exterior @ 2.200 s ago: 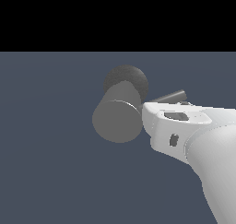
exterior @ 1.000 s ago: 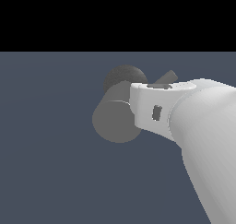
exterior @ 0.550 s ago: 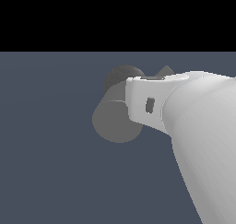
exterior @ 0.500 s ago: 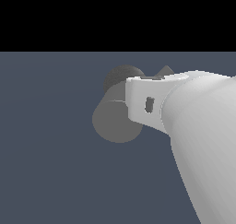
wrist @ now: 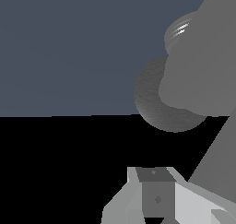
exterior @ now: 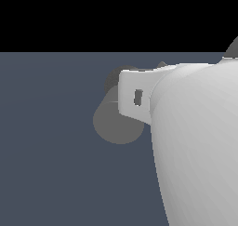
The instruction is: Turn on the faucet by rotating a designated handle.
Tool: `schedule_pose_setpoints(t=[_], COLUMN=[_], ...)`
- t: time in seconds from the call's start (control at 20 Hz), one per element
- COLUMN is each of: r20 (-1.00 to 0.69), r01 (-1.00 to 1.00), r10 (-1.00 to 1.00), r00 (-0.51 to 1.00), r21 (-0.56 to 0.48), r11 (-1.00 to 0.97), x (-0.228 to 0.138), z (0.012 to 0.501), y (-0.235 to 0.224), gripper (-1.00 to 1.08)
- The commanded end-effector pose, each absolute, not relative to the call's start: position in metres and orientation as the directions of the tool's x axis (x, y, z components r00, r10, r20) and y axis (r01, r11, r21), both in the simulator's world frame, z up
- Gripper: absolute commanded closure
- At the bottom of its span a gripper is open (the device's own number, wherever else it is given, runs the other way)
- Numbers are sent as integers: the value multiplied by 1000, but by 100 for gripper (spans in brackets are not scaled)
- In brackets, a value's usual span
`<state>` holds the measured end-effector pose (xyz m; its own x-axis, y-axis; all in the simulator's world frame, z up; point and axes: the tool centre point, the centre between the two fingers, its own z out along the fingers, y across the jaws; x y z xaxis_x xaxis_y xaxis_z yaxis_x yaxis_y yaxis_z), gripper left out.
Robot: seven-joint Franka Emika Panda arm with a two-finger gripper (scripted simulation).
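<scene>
The faucet (exterior: 116, 125) is a matte grey thick cylinder with its flat round end towards the exterior camera and a darker rounded base (exterior: 113, 79) behind it. My white arm and hand (exterior: 135, 97) cover the cylinder's right side. Of the handle only a small dark tip (exterior: 161, 63) shows above the hand; the rest is hidden. In the wrist view the faucet (wrist: 198, 75) fills the area close ahead, with a rounded grey part (wrist: 154, 105) and a shiny ridged part (wrist: 180, 29). My gripper (wrist: 154, 181) shows only partly, close to the faucet; how its jaws stand is unclear.
A plain dark blue-grey floor (exterior: 51, 150) lies all around the faucet. My bulky white arm link (exterior: 200, 146) fills the exterior view's right side.
My arm has moved towards the exterior view's left and up, covering more of the cylinder. The handle's visible end has risen and shrunk to a small tip above the hand.
</scene>
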<state>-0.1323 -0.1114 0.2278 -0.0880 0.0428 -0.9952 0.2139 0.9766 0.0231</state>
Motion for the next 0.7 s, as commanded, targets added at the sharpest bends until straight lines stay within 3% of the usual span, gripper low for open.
schedule_pose_setpoints(t=[0.0,0.45,0.5,0.65], r20=[-999,-1000,-997,-997], r01=[145,134,158,156], r10=[25,21,-1,2], r00=[-21,0,-82,-73], r21=[22,21,-14,-10], r11=[989,991,987,988], x=[-121,-117,-127,-124], z=[260,280,236,242], y=[-76,-52,-72,-62], gripper=[108,108,108,108])
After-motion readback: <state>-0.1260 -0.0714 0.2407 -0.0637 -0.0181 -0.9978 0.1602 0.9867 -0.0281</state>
